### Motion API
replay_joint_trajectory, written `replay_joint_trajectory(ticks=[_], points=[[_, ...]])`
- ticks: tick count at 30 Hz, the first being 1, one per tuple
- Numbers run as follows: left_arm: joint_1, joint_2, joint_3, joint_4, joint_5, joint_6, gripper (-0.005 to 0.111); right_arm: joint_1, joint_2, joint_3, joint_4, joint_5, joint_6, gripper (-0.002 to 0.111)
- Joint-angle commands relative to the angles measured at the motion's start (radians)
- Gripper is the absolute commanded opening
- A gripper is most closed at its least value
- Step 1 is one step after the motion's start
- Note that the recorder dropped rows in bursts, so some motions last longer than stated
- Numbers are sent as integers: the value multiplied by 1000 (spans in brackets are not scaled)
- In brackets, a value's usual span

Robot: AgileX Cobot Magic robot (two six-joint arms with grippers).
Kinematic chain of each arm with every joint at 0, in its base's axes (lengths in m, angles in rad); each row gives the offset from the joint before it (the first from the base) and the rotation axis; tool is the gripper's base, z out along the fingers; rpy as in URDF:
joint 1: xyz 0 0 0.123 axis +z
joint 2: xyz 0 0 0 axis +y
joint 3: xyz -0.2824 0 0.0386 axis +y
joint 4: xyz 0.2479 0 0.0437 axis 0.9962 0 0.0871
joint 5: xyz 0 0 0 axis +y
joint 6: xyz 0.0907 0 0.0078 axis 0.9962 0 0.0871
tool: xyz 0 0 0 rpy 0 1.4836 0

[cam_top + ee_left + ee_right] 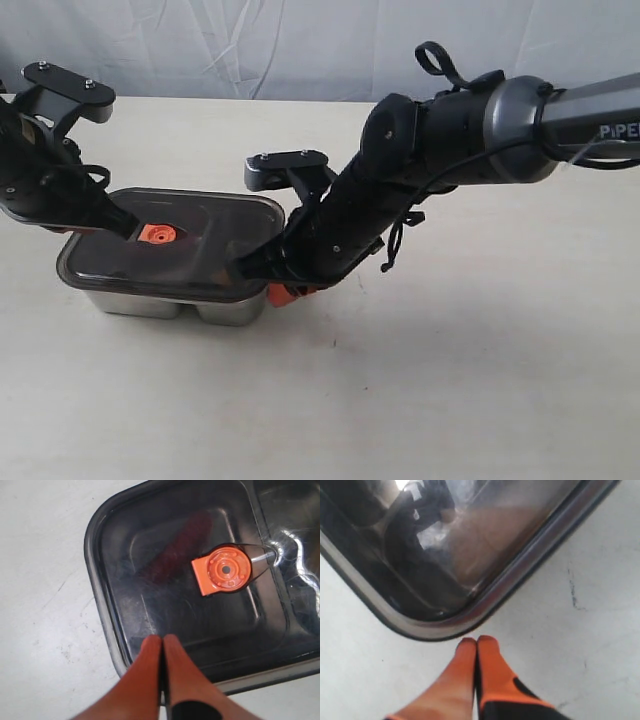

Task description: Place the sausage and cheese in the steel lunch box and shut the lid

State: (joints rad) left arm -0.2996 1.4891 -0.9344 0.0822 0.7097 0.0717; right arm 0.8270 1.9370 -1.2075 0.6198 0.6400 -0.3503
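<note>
Left wrist view: the sausage (180,545) lies inside the box, a dark-red, slightly curved shape seen dimly through the lid (150,600). It is well ahead of the left gripper (161,639), beyond its fingertips and beside the tab (225,570). The lid is smoky, glossy translucent plastic, a flat rectangle with rounded corners and a raised border. It sits on the box (160,305) and covers it. The tab is bright orange, a round disc with small studs on a squared flap, left of the lid's centre.

The box is polished steel. Below the lid its rounded walls show as two lobes.

The left gripper's smooth orange fingers (142,680) are pressed together with nothing between them. Their tips lie over the lid just inside its border, but I cannot tell whether they touch it.

The right gripper (476,641) also has its fingers together and empty. Its tips are just beside a rounded corner of the lid, over the table (580,630). Ahead of those tips a blurred tan patch (492,532) shows under the plastic. I cannot tell whether it is the cheese.

The table is pale and matte, with faint scuffs and a hairline crack.
</note>
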Motion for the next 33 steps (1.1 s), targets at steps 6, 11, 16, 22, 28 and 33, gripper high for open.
replay_joint_trajectory(ticks=[6,11,16,22,28,33], points=[[1,21,-5,-8,24,0,0,-2,-85,-48,-566,28,456,-1],[1,90,-5,3,87,0,0,12,-75,-161,-483,31,397,-1],[1,80,-41,16,226,-11,0,28,-47,-194,-427,56,343,-1],[1,59,-52,-6,322,10,0,30,-21,-194,-427,62,341,-1],[1,161,-52,-18,316,21,0,30,-21,-194,-424,34,341,-1],[1,170,-57,-2,247,15,0,30,-21,-194,-424,34,341,-1]])
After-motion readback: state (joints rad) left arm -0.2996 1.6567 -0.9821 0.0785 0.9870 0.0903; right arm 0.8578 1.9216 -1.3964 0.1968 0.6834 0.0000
